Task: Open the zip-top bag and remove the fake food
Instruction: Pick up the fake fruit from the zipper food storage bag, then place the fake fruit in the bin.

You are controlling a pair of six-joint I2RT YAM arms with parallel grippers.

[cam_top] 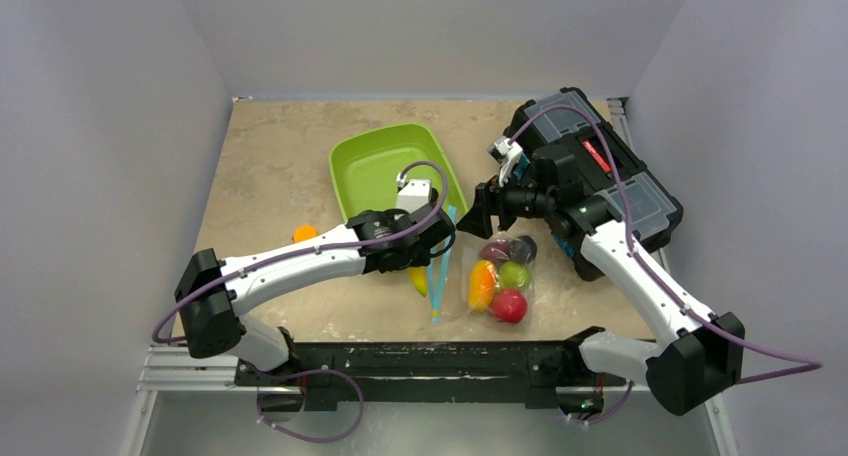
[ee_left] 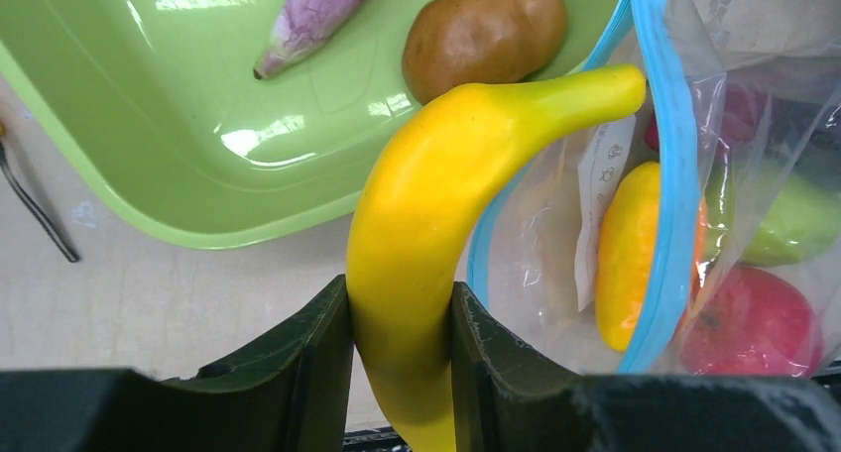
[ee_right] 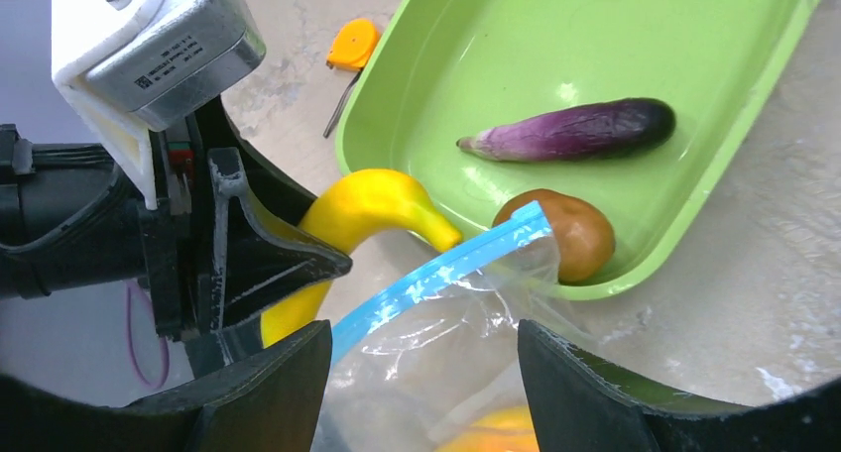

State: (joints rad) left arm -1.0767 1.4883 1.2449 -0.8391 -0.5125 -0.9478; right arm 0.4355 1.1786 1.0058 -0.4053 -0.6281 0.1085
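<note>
My left gripper is shut on a yellow banana, held just outside the bag's mouth by the green tray's near rim; it also shows from above. The clear zip-top bag lies flat with its blue zip strip open. Inside are an orange piece, green pear, red apple, and maroon and dark pieces. My right gripper is open, its fingers in the air above the bag. A purple eggplant and a brown piece lie in the tray.
The green tray sits behind the bag. A black toolbox stands at the right, close behind my right arm. A small orange block with a black stick lies left of the tray.
</note>
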